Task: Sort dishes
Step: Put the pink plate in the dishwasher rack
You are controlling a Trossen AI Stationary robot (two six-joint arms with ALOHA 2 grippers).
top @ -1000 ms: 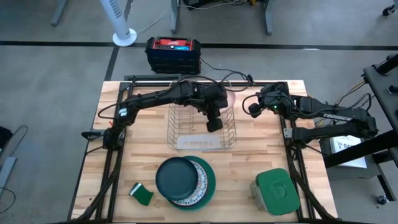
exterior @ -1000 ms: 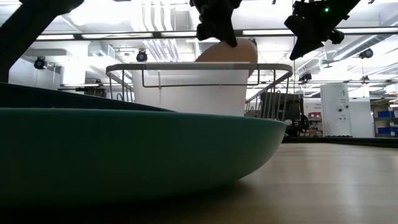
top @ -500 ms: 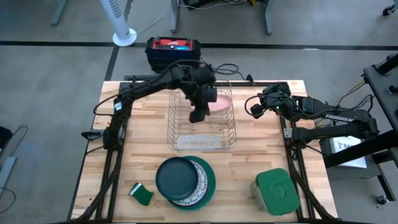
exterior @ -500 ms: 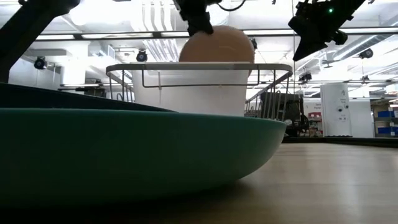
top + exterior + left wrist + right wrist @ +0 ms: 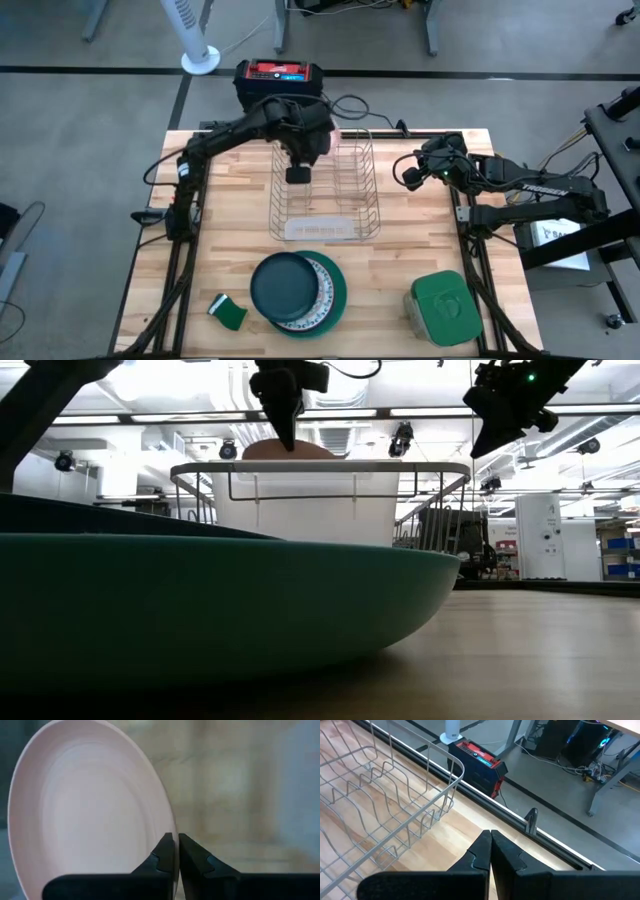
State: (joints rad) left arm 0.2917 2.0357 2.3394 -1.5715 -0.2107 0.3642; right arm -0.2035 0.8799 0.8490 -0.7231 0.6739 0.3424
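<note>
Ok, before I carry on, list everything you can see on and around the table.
Pink plate: one, salmon-pink, held on edge above the rack.
Dark teal plate: one, top of the stack at the table's front.
Patterned plate: one, white with ornament, under the dark teal plate.
Teal-green plate: one, bright, bottom of the stack.
Dish rack: one, wire, centre of the table.
Sponge: one, green, front left.
Container: one, green-lidded, front right.
Box: one, red and black, on the floor behind the table.
Table: one, light wood.
Left hand: shut on the pink plate's rim.
Right hand: shut, empty, right of the rack.
</note>
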